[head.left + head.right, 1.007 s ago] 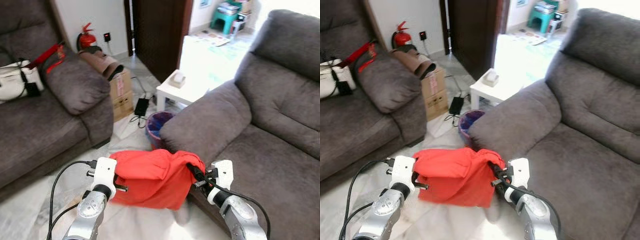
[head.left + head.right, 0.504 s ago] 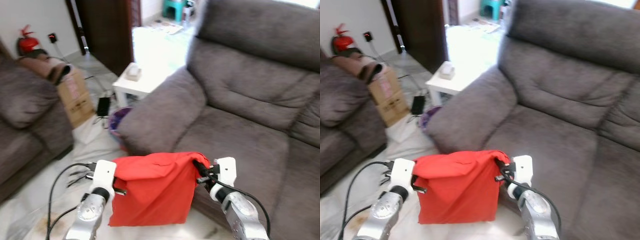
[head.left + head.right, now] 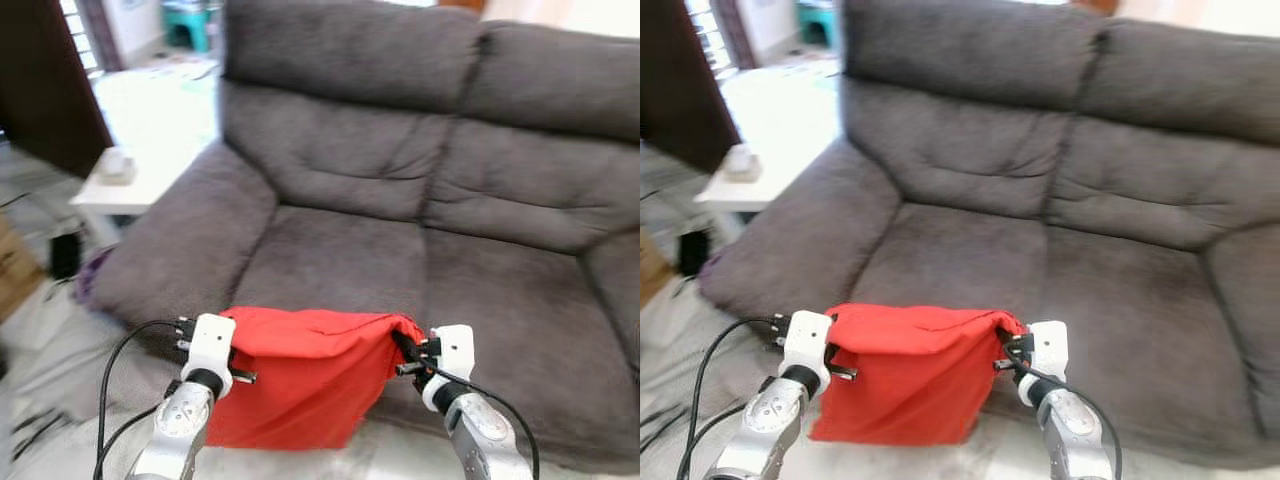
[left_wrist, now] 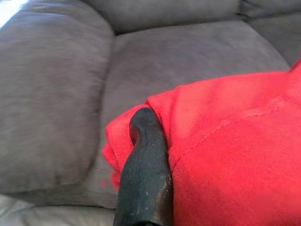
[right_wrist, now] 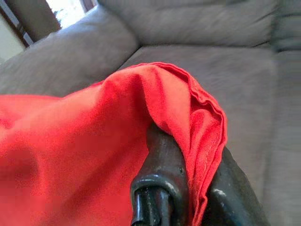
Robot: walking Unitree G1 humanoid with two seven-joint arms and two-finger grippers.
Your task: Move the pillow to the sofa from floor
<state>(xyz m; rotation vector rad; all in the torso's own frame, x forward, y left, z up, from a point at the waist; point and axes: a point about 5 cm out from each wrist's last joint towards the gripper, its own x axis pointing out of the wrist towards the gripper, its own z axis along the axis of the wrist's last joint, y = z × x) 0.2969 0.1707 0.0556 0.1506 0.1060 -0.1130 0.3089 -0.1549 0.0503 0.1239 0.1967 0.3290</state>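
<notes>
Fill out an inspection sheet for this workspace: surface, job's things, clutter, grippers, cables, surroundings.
Surface: grey sofa, seat cushions bare.
Job's things: red pillow hangs between both grippers, off the floor, in front of the sofa's seat edge; not yet on the sofa.
Clutter: nothing seen on the seat.
Grippers: left gripper shut on the pillow's left corner; right gripper shut on its right corner, cloth folded over a finger.
Cables: black cable loops by the left arm; another runs along the right arm.
Surroundings: white side table with a small box beside the sofa's armrest; pale floor.
</notes>
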